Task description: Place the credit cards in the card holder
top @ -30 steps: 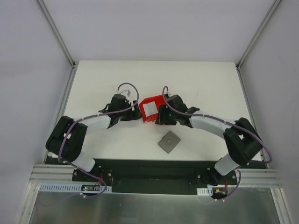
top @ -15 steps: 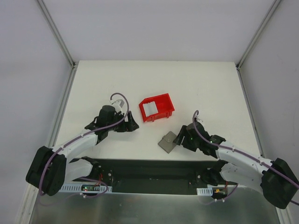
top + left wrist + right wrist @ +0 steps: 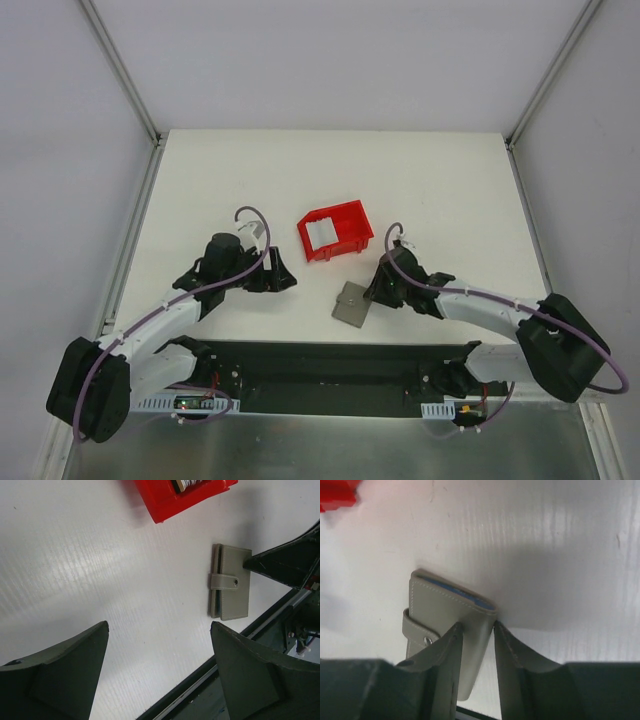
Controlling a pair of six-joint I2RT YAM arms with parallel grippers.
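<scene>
The card holder (image 3: 350, 304) is a flat grey wallet, strap snapped shut, lying near the table's front edge (image 3: 231, 587). My right gripper (image 3: 372, 290) has its jaws drawn in on the wallet's right edge (image 3: 445, 610). One finger lies over its top face and the other sits at its corner (image 3: 476, 624). Pale credit cards (image 3: 322, 233) stand in the red bin (image 3: 345, 222), and their edges show at the top of the left wrist view (image 3: 187, 484). My left gripper (image 3: 283, 276) hangs wide open over bare table left of the bin (image 3: 157, 625), holding nothing.
The red bin (image 3: 170, 505) stands mid-table, just behind and left of the wallet. The table's black front rail (image 3: 240, 645) runs close below the wallet. White walls with metal posts (image 3: 130, 85) enclose the table on three sides.
The right arm left the red bin, swung down to the wallet and narrowed its jaws on it; the wallet shifted slightly left and turned. The left arm drew back from the bin.
</scene>
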